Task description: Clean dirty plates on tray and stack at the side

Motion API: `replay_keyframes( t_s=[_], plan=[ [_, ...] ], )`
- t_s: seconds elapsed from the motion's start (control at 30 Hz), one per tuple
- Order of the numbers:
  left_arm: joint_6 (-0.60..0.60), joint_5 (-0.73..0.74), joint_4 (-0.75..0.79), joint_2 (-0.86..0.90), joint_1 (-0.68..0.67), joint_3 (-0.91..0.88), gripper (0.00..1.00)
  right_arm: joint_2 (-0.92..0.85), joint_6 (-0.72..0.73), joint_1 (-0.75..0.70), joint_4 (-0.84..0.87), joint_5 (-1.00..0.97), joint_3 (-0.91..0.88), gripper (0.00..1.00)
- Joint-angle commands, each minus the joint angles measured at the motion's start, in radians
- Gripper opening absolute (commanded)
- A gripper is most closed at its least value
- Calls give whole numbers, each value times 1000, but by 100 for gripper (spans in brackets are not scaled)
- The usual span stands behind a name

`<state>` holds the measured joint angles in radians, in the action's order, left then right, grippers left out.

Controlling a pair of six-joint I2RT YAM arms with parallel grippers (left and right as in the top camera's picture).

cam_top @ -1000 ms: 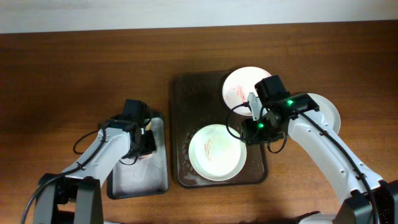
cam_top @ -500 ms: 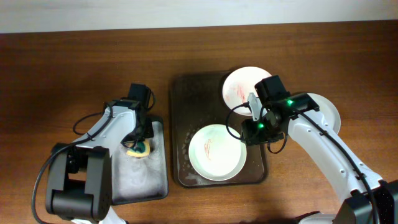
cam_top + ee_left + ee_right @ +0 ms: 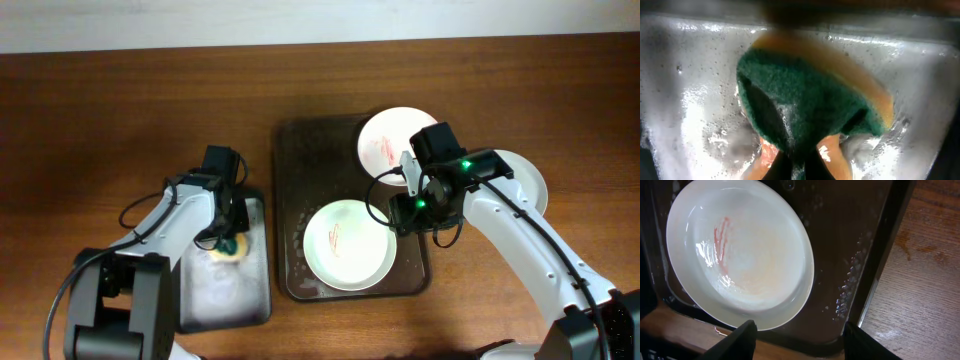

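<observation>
Two dirty white plates with red smears sit on the brown tray (image 3: pixel 290 210): one at the back right (image 3: pixel 388 140), one at the front (image 3: pixel 347 243). The front plate also shows in the right wrist view (image 3: pixel 740 250). My right gripper (image 3: pixel 412 212) is open and empty, just above the tray's right side beside the front plate, also seen in the right wrist view (image 3: pixel 800 342). My left gripper (image 3: pixel 226 232) is shut on a green and yellow sponge (image 3: pixel 230 248) in the wet grey pan (image 3: pixel 225 295). In the left wrist view the sponge (image 3: pixel 805 95) fills the space in front of the gripper (image 3: pixel 800 162).
A clean white plate (image 3: pixel 528 182) lies on the table right of the tray, partly under my right arm. The grey pan holds soapy water (image 3: pixel 695 115). Bare wood table (image 3: pixel 920 295) lies right of the tray's rim.
My left arm has shifted a little over the grey pan, and the sponge now shows below the wrist. The right arm and the plates have not moved.
</observation>
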<state>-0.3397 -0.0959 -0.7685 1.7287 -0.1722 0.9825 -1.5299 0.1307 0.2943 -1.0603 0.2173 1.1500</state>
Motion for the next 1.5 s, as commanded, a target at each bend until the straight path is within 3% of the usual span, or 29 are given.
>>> replay_keyframes(
  t_s=[0.0, 0.03, 0.13, 0.23, 0.3, 0.43, 0.53, 0.63, 0.67, 0.73, 0.8, 0.93, 1.0, 1.13, 1.2, 1.3, 1.33, 1.4, 1.47],
  plan=[
    [2, 29, -151, 26, 3, 84, 0, 4, 0, -69, 12, -14, 11, 57],
    [2, 29, -254, 26, 3, 204, 0, -10, -10, -137, 12, 23, 11, 50],
    [2, 33, -420, 26, -28, 430, 0, -92, -109, -180, 25, 191, -49, 50],
    [2, 99, -445, 8, -84, 505, 0, -134, -96, -107, 154, 183, -166, 49],
    [1, 125, -445, -74, -117, 505, 0, -134, 46, -15, 304, -6, -248, 46],
    [-16, 135, -435, -163, -220, 494, 0, -144, 97, 46, 475, -98, -298, 10],
    [-137, 135, -336, -150, -325, 411, 0, -144, 115, 46, 472, -98, -298, 4],
    [-244, 228, -93, -106, -451, 266, 0, -144, 153, 46, 463, -99, -298, 4],
    [-334, 243, -5, -52, -491, 217, 0, -144, 160, 46, 463, -99, -298, 4],
    [-347, 336, 81, 26, -514, 199, 0, -144, 160, 46, 462, -98, -298, 4],
    [-439, 415, 134, 138, -521, 199, 0, -144, 160, 46, 462, -98, -298, 4],
    [-438, 568, 220, 299, -524, 199, 0, -144, 160, 46, 451, -98, -298, 4],
    [-438, 472, 131, 323, -514, 199, 0, -144, 160, 46, 443, -98, -298, 4],
    [-426, 72, -160, 320, -459, 303, 0, -144, 160, 46, 439, -98, -298, 4],
    [-426, -201, -317, 320, -460, 418, 0, -144, 160, 46, 439, -98, -298, 4],
    [-427, -238, -327, 320, -459, 437, 0, -144, 160, 46, 439, -98, -298, 4],
    [-426, -187, -301, 320, -459, 436, 0, -144, 160, 46, 441, -99, -298, 4],
    [-426, 112, -134, 321, -475, 403, 0, -144, 160, 46, 440, -99, -298, 4],
    [-426, 307, 8, 321, -502, 362, 0, -144, 160, 46, 442, -99, -298, 4]
  ],
)
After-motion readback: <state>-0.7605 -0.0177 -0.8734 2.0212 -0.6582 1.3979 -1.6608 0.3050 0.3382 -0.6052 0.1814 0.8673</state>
